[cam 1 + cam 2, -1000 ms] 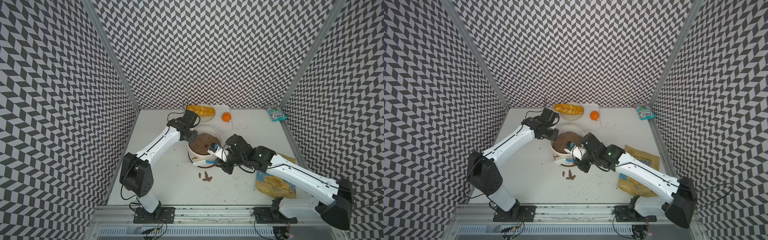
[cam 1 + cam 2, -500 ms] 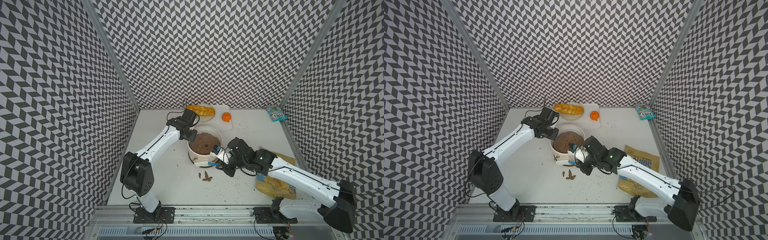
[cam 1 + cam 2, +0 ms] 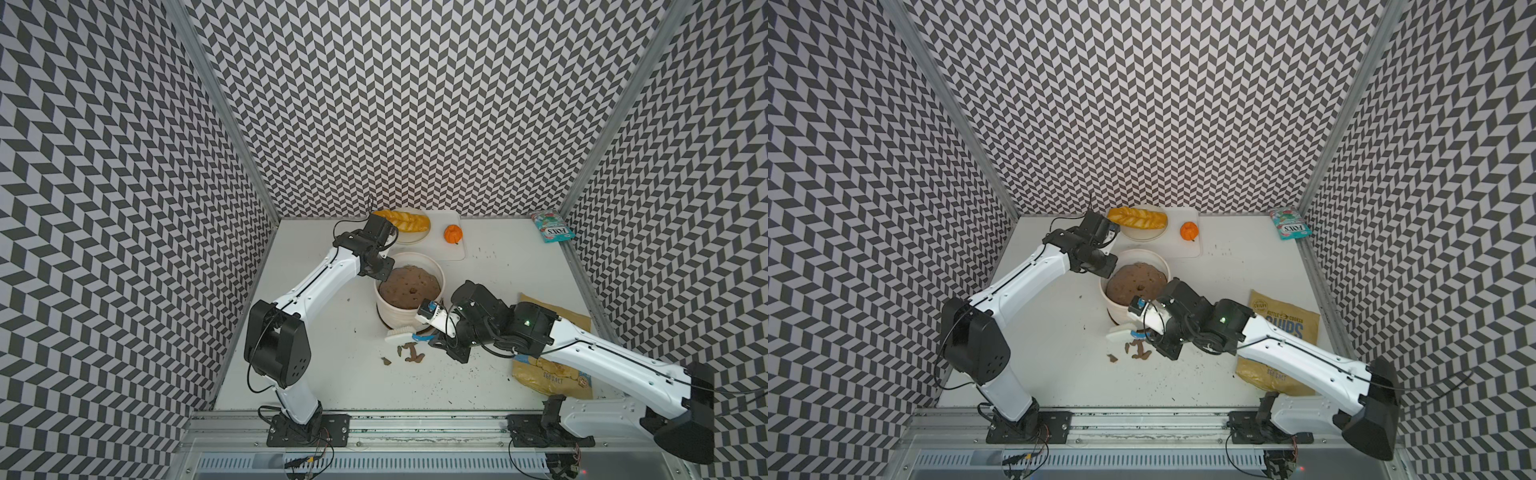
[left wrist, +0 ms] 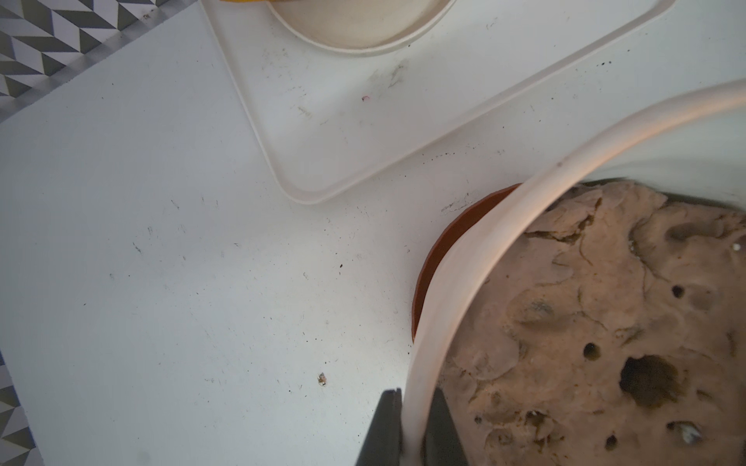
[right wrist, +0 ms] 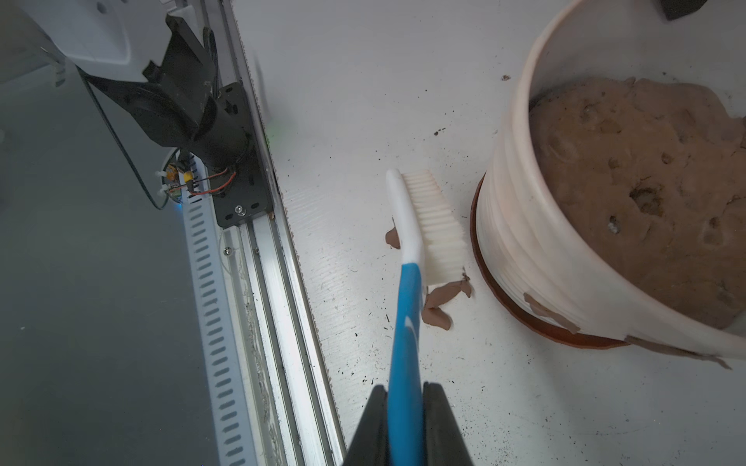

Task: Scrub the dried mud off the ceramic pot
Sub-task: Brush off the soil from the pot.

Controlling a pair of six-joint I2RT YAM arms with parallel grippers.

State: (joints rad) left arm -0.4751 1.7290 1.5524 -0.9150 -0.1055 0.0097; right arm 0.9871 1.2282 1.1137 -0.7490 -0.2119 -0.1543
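Right tool (image 5: 405, 389) grips brush (image 5: 436, 226), seemingly beside pot (image 5: 520, 226); left tool (image 4: 413, 399) pinches rim (image 4: 464, 258)

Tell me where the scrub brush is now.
In the right wrist view the scrub brush sits in the right gripper, bristles facing the base of the ceramic pot, over dried mud flakes.

Inside a robotics lab's test cell: black-and-white chevron-patterned wall panels (image 3: 395, 104) are boxing in a flat white surface (image 3: 328, 374), while a white-and-black left robot arm (image 3: 316, 284) and a matching right robot arm (image 3: 602, 361) are standing bolted to an aluminium rail (image 3: 415, 424), with loose wiring (image 3: 309, 455) trailing below the front edge.
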